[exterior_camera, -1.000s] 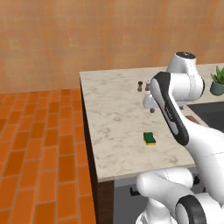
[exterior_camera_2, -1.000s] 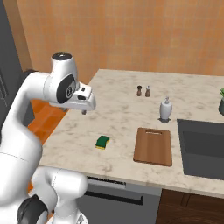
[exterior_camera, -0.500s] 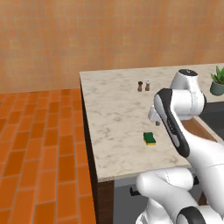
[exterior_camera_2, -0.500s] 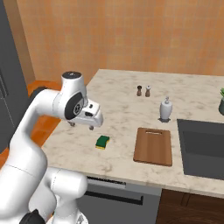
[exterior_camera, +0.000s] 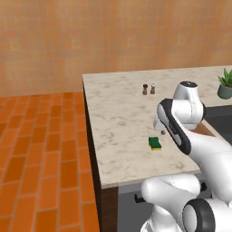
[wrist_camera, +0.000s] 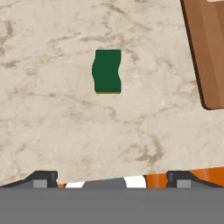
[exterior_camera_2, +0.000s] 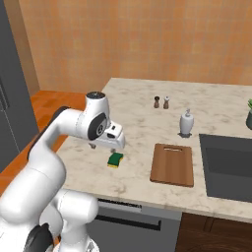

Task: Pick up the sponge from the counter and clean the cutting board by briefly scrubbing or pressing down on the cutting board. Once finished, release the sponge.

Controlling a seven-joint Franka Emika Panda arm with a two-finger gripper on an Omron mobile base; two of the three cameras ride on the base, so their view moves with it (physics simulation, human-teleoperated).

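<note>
Small green-over-yellow rectangular sponge (wrist_camera: 107, 71) lies flat on beige marble counter (exterior_camera: 118, 118), well apart from reddish-brown wooden cutting board (exterior_camera_2: 172, 164). Hand (wrist_camera: 112, 178) held above, empty, tips spread wide. Sponge judged light, soft; best gripped across short sides.

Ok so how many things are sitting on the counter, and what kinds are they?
Sponge: 1
Cutting board: 1
Little shakers: 2
White soap bottle: 1
Potted plant: 1
Total: 6 things on the counter
</note>
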